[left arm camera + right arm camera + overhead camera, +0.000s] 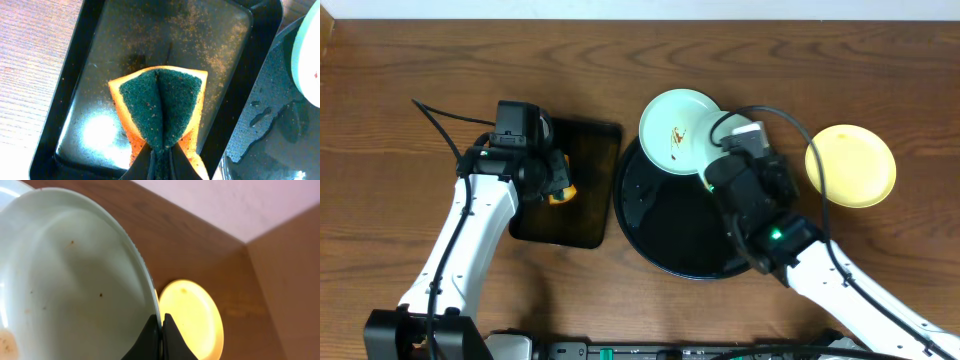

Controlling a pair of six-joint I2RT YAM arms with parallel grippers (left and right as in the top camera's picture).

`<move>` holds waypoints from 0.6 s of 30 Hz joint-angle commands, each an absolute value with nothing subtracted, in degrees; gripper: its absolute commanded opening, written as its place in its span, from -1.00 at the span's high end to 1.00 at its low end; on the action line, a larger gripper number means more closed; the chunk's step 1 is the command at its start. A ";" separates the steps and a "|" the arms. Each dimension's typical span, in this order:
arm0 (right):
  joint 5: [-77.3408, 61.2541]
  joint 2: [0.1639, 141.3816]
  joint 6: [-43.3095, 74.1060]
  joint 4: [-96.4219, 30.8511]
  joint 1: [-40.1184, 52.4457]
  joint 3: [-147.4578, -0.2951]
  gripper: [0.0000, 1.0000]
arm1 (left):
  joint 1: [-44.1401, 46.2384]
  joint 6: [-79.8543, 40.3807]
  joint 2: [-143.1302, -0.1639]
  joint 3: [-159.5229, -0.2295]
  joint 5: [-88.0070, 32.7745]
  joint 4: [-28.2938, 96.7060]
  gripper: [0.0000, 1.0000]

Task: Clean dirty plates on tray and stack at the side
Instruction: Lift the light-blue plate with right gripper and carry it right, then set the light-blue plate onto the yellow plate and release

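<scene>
A mint-green plate (675, 130) with brown smears is held tilted over the far rim of the round black tray (660, 225). My right gripper (715, 165) is shut on its rim; the plate fills the left of the right wrist view (65, 275), the fingertips (161, 322) pinching its edge. A pale yellow plate (851, 165) lies on the wood tabletop to the right and also shows in the right wrist view (192, 317). My left gripper (560, 188) is shut on an orange sponge with a green scrub face (162, 107), held folded above the rectangular black tray (75, 65). Two green plates are visible.
The rectangular black tray (565, 180) lies left of the round tray, speckled with crumbs and wet. The round tray's wet floor shows at the right of the left wrist view (270, 130). A black cable (445, 115) runs over the table at the left.
</scene>
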State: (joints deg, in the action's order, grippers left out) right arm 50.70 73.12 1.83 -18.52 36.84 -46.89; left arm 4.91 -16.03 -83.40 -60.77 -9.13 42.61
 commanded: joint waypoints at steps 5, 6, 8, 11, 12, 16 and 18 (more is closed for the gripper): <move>34.89 70.87 15.97 -23.20 20.10 -51.20 0.98 | 4.56 -15.05 -83.15 -60.12 -9.85 42.57 0.85; 32.29 70.87 16.62 -23.44 17.61 -51.48 0.98 | 4.56 -15.05 -83.15 -60.12 -9.85 42.57 0.84; 27.53 70.87 17.41 -23.62 12.51 -51.88 0.98 | 4.56 -15.05 -83.15 -60.12 -9.85 42.57 0.84; 23.51 70.87 19.31 -23.81 4.99 -51.94 0.98 | 4.56 -15.05 -83.15 -60.12 -9.85 42.57 0.85; 23.24 70.87 20.43 -24.14 2.85 -51.94 0.98 | 4.56 -15.05 -83.15 -60.12 -9.85 42.57 0.84; 22.76 70.91 25.47 -25.15 -5.76 -51.94 0.98 | 4.56 -15.05 -83.15 -60.12 -9.85 42.57 0.85; 20.73 71.26 26.13 -24.62 -9.82 -51.94 0.98 | 4.56 -15.05 -83.15 -60.12 -9.85 42.57 0.85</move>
